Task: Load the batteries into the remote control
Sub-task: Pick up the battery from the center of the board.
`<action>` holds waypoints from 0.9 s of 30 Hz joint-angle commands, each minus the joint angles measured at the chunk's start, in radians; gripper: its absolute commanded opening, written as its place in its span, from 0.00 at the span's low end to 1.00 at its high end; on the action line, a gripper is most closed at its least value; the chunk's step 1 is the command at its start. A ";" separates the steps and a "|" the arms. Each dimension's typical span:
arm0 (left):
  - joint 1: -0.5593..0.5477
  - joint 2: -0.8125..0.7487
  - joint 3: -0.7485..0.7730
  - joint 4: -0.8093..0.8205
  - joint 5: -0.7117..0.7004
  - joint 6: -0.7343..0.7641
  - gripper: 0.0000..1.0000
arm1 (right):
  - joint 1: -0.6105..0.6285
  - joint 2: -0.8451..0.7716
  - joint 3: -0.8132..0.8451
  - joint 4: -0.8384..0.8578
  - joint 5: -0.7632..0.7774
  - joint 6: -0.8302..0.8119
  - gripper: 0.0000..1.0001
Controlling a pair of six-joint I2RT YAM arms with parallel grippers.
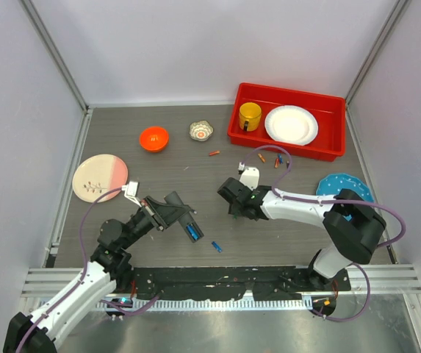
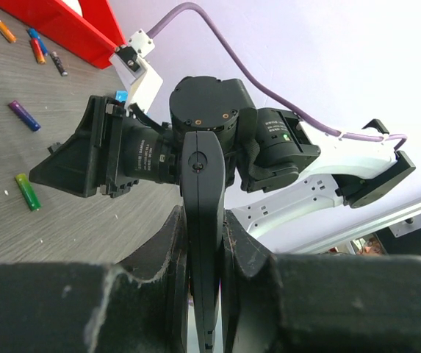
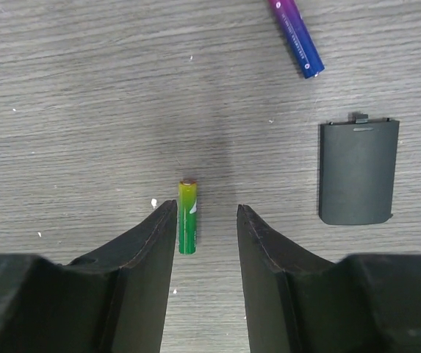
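While left gripper [image 2: 203, 220] clamps remote [image 2: 201, 184] | right gripper [image 3: 205, 209] spread, straddling green battery [image 3: 187, 218] on table [image 1: 166, 184] | red bin [image 1: 309, 149]: yellow cup [image 1: 250, 115], white plate [image 1: 291, 123] | batteries [image 1: 269, 158] loose beside bin

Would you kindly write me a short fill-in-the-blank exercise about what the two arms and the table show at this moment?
1. The left end effector is shut on the ___.
2. The battery lying between the open fingers of the right end effector is mostly ___.
3. In the red bin, the mug beside the white plate is ___.
Missing words: remote control; green; yellow.
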 commanded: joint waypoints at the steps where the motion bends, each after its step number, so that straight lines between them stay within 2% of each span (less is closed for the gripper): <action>1: 0.002 0.010 -0.027 0.072 0.001 0.016 0.00 | 0.006 0.011 -0.019 0.047 0.000 0.065 0.44; 9: 0.002 0.012 -0.029 0.075 0.003 0.014 0.00 | 0.020 0.037 -0.008 0.053 0.000 0.070 0.45; 27: 0.004 0.002 -0.038 0.086 0.000 0.014 0.00 | 0.068 0.117 0.000 0.012 -0.021 0.097 0.36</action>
